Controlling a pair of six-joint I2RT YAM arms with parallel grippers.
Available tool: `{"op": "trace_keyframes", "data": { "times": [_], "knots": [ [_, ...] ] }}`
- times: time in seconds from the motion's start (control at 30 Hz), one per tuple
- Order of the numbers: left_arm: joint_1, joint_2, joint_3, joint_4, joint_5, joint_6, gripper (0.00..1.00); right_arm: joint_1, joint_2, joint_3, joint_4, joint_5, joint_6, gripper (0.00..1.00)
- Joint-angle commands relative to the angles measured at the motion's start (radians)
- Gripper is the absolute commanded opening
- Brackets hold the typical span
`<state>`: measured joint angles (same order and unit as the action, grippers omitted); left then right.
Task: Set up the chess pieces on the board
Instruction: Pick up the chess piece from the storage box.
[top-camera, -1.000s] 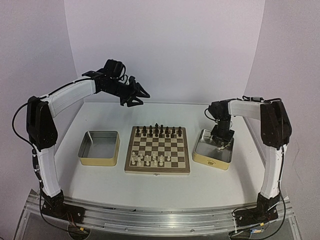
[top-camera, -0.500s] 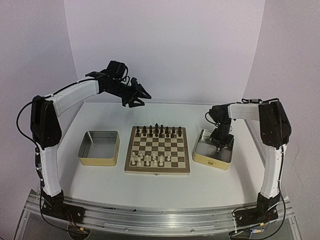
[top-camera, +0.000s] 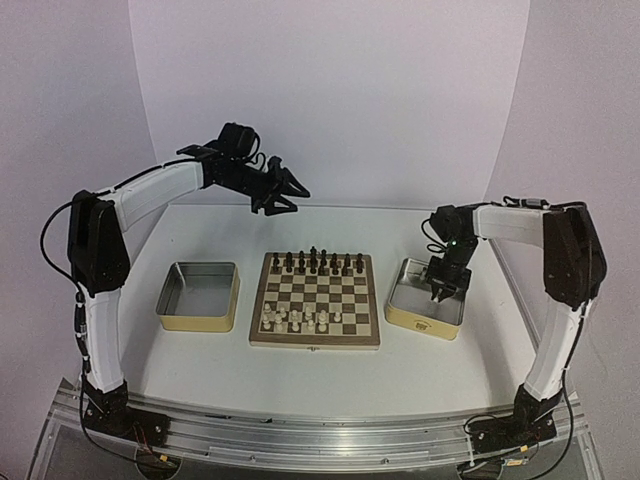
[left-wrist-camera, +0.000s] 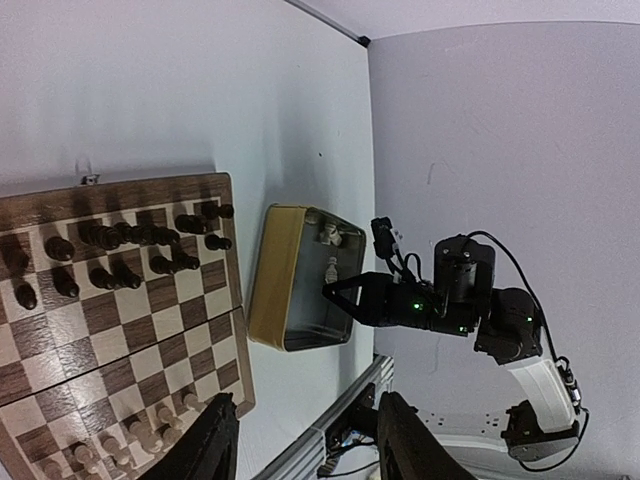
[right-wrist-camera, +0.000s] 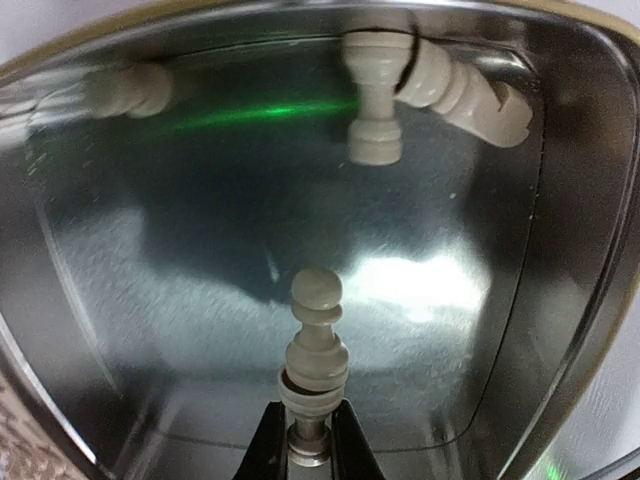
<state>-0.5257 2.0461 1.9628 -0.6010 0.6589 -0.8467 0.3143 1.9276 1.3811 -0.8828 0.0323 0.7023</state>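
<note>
My right gripper (right-wrist-camera: 308, 425) is shut on the base of a cream-white pawn (right-wrist-camera: 316, 350) inside the right metal tin (right-wrist-camera: 590, 200). Three more cream pieces lie at the tin's far wall, one of them (right-wrist-camera: 375, 100) in the middle. In the top view this gripper (top-camera: 447, 290) is over that tin (top-camera: 426, 322). The board (top-camera: 314, 343) lies at the table's centre, with dark figures (top-camera: 315, 262) along its far rows and cream chess pieces (top-camera: 300, 318) near its front. My left gripper (top-camera: 297, 190) hangs open and empty high above the table's back; its fingers (left-wrist-camera: 205, 445) frame the bottom of the left wrist view.
An empty metal tin (top-camera: 198, 320) sits left of the board. The left wrist view looks down on the board's right rim (left-wrist-camera: 240, 330), the right tin (left-wrist-camera: 268, 275) and the right arm (left-wrist-camera: 460, 300) beside the white wall.
My right gripper has closed on the pawn in the tin and the right arm has shifted a little to the right. The left arm has drifted slightly right, still open.
</note>
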Motion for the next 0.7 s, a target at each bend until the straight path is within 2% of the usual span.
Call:
{"op": "trace_keyframes", "data": {
  "times": [0.0,0.23,0.4,0.47,0.53,0.67],
  "knots": [
    [-0.028,0.040,0.041,0.093,0.127,-0.035,0.47,-0.012,-0.111,-0.009,-0.005,-0.148,-0.222,0.00],
    [-0.119,0.168,0.090,0.312,0.313,-0.188,0.53,-0.051,-0.144,-0.021,0.030,-0.296,-0.440,0.00],
    [-0.205,0.322,0.194,0.564,0.403,-0.392,0.57,-0.078,-0.241,-0.073,0.060,-0.372,-0.533,0.00],
    [-0.233,0.404,0.272,0.630,0.445,-0.431,0.57,-0.088,-0.276,-0.091,0.064,-0.392,-0.562,0.00],
    [-0.255,0.478,0.344,0.646,0.459,-0.464,0.56,-0.103,-0.309,-0.111,0.068,-0.417,-0.583,0.00],
    [-0.267,0.543,0.360,0.750,0.452,-0.555,0.56,-0.121,-0.373,-0.139,0.070,-0.452,-0.617,0.00]
  ]
}}
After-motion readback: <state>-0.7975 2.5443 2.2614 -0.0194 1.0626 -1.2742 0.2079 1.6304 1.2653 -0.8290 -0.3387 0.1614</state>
